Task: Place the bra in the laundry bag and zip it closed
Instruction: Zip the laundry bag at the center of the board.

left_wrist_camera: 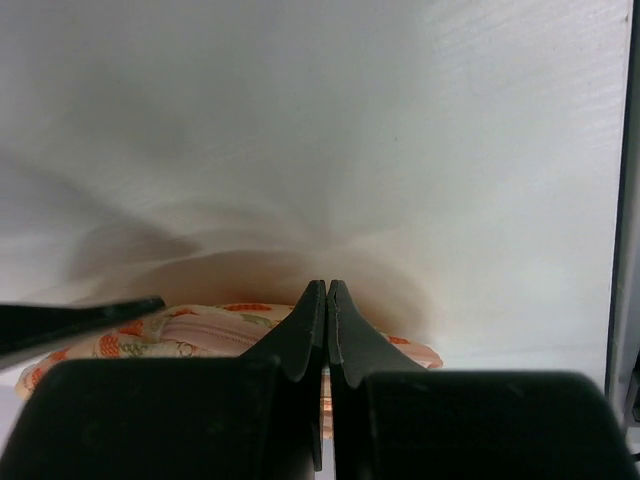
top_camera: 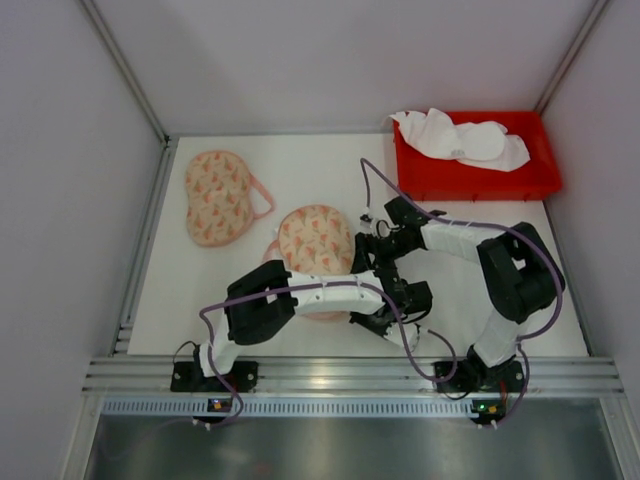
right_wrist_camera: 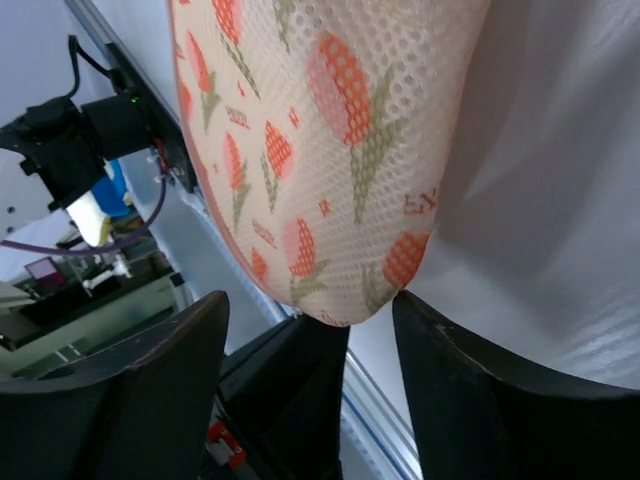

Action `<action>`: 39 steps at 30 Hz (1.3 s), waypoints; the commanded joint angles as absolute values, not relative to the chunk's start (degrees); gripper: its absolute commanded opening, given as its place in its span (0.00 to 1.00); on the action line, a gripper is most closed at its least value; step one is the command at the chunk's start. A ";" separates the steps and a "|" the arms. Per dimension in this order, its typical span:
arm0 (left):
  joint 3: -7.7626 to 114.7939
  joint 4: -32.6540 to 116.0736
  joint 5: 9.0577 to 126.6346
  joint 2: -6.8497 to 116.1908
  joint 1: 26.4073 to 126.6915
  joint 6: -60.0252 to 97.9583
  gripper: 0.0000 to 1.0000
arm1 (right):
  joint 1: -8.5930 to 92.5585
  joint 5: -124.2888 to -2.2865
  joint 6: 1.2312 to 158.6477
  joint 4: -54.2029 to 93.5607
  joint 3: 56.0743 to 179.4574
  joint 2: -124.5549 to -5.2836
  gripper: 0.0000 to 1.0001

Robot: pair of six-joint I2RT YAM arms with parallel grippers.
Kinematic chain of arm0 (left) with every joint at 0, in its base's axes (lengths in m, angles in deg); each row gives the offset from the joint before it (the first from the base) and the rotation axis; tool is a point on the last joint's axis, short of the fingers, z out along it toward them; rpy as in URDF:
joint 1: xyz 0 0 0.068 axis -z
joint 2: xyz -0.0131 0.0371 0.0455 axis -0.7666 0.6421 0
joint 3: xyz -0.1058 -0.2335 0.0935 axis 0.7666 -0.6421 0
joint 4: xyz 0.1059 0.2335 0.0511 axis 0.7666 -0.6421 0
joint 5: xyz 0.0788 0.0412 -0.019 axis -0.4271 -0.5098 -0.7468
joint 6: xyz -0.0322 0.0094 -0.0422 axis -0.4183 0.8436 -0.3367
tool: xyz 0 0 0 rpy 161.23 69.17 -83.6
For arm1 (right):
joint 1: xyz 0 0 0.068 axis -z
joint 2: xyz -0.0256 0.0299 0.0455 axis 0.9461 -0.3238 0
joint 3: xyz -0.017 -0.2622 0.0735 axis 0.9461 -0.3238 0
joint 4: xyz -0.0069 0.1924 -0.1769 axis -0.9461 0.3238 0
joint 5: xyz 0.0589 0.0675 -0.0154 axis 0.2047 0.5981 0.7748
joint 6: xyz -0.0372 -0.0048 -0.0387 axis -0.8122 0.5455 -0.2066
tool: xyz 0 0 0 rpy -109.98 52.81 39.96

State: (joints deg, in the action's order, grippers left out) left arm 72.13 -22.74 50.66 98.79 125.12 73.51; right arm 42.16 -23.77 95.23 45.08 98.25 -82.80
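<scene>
Bin (top_camera: pixel 475 182) back right with bra (top_camera: pixel 470 140) in it; laundry bag (top_camera: pixel 315 240) mid-table; second laundry bag (top_camera: pixel 218 197) behind-left.

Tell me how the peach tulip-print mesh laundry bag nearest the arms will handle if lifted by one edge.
The peach tulip-print mesh laundry bag looks semi-stiff: it keeps a rounded dome, so it probably won't collapse. Its open netting suggests little weight, so a push likely slides it over the white table.
</scene>
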 commanded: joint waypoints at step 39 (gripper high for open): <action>70.73 -19.72 51.85 94.84 123.44 65.79 0.00 | 46.50 -25.58 85.25 55.21 107.70 -86.59 0.73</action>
